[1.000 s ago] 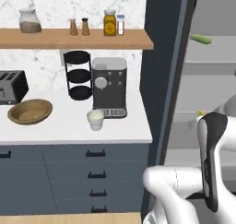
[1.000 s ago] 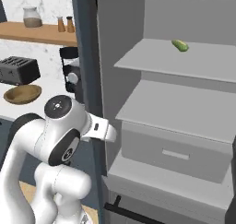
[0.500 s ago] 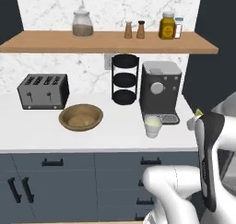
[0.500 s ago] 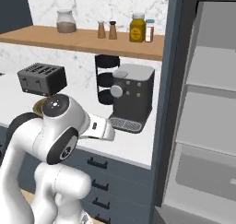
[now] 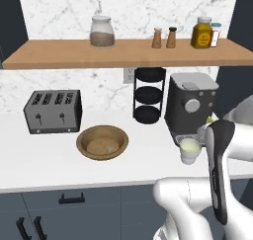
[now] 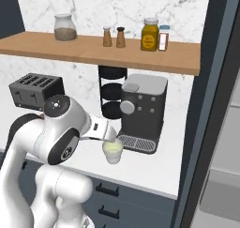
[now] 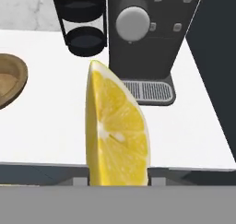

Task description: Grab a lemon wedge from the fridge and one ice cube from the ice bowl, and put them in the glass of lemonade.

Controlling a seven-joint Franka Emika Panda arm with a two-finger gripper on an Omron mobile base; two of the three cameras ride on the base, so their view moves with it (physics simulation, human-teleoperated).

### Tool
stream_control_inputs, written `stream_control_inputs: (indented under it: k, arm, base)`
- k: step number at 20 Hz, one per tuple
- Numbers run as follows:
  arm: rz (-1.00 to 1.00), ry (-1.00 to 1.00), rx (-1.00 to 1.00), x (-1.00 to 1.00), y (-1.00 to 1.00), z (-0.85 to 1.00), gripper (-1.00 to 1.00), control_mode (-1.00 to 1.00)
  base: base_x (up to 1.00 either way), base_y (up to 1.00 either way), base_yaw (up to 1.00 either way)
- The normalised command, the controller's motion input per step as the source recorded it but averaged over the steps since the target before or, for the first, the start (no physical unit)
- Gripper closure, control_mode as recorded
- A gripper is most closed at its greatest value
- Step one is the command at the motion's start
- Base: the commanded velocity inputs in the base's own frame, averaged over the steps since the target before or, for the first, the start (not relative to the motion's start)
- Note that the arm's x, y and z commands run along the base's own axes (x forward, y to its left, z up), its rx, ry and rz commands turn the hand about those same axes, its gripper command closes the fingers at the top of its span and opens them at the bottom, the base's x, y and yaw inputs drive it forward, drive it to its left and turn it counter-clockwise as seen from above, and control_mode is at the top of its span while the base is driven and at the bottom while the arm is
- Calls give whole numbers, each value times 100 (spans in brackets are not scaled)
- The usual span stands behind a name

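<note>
A bright-yellow lemon wedge (image 7: 117,131) stands point up, close in the hand view, with my gripper (image 7: 118,177) shut on its lower part; the fingertips show on either side of it. From the right base view my gripper (image 6: 111,135) hangs just above the glass of lemonade (image 6: 113,152), which stands on the white counter in front of the coffee machine. In the left base view the glass (image 5: 189,149) sits left of my hand, and a bit of the wedge (image 5: 210,119) shows there. The brown ice bowl (image 5: 102,142) lies to the glass's left. The fridge (image 6: 213,105) stands at the right.
The grey coffee machine (image 5: 191,103) stands right behind the glass, with a black tiered stand (image 5: 149,95) on its left. A toaster (image 5: 52,110) sits at the far left. A wooden shelf (image 5: 123,54) with jars and shakers hangs overhead. Bare counter (image 7: 50,126) lies between bowl and glass.
The base has driven left from the fridge to the counter, so the whole picture has shifted. The gripper stays shut on the lemon wedge and now hangs by the glass.
</note>
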Motion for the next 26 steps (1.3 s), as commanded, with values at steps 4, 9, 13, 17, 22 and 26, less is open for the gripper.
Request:
stream_control_inputs:
  k: [4, 9, 13, 17, 22, 26]
  arm:
    - [-4, 29, 0, 72, -3, -39, 100, -100]
    - [-1, 27, 0, 49, 0, -48, 100, -100]
    - [0, 9, 0, 42, -4, -52, 100, -100]
    - [0, 0, 0, 62, -6, -42, 100, -100]
    - [0, 0, 0, 48, -9, -58, 100, -100]
    - [1, 0, 0, 9, -16, -49, 100, -100]
  base:
    - [0, 0, 0]
    - [0, 0, 0]
    - [0, 0, 0]
    - [0, 0, 0]
    - [0, 0, 0]
    - [0, 0, 0]
